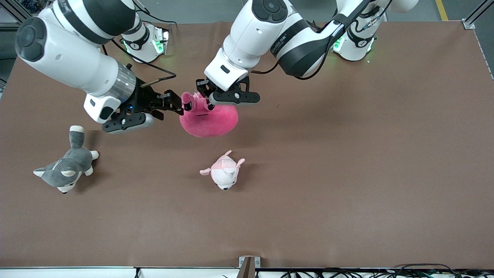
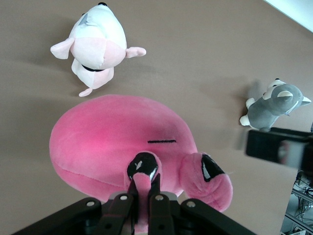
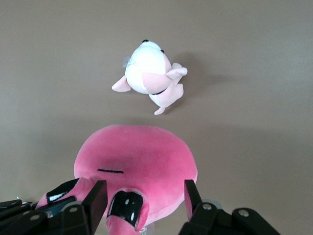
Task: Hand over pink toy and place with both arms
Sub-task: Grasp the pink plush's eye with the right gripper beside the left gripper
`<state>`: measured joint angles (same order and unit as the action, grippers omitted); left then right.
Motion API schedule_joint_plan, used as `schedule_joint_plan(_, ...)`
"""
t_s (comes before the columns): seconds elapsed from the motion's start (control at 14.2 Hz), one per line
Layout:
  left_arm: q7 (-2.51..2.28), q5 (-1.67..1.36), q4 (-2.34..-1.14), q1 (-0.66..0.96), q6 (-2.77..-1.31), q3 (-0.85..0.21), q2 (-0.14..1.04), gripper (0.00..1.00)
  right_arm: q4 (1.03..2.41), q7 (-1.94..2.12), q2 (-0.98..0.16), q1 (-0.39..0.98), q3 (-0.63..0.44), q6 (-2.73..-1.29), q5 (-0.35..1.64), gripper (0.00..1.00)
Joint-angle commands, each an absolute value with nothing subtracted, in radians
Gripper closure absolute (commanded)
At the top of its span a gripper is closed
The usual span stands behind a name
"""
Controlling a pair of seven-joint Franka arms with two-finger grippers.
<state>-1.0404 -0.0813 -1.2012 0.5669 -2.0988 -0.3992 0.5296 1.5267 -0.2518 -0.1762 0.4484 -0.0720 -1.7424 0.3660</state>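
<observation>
The pink toy hangs in the air over the middle of the table. My left gripper is shut on one of its black-tipped stalks, and the left wrist view shows the fingers pinching that stalk of the toy. My right gripper is open at the toy's end toward the right arm. In the right wrist view its jaws stand wide apart around a black-tipped stalk of the toy without touching it.
A pale pink-and-white plush animal lies on the brown table, nearer the front camera than the pink toy. A grey-and-white husky plush lies toward the right arm's end.
</observation>
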Motion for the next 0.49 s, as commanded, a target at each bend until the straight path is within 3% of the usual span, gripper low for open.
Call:
schedule_joint_plan(0.0, -1.052, -0.097, -1.166, 0.581, -2.102, -0.390, 0.543, 1.00, 1.569, -0.262, -0.169, 0.465, -0.081, -1.738, 0.387, 0.27)
schedule_joint_plan(0.42, -1.058, -0.097, -1.166, 0.581, -2.102, -0.388, 0.540, 1.00, 1.569, -0.262, -0.164, 0.485, -0.081, -1.675, 0.403, 0.27)
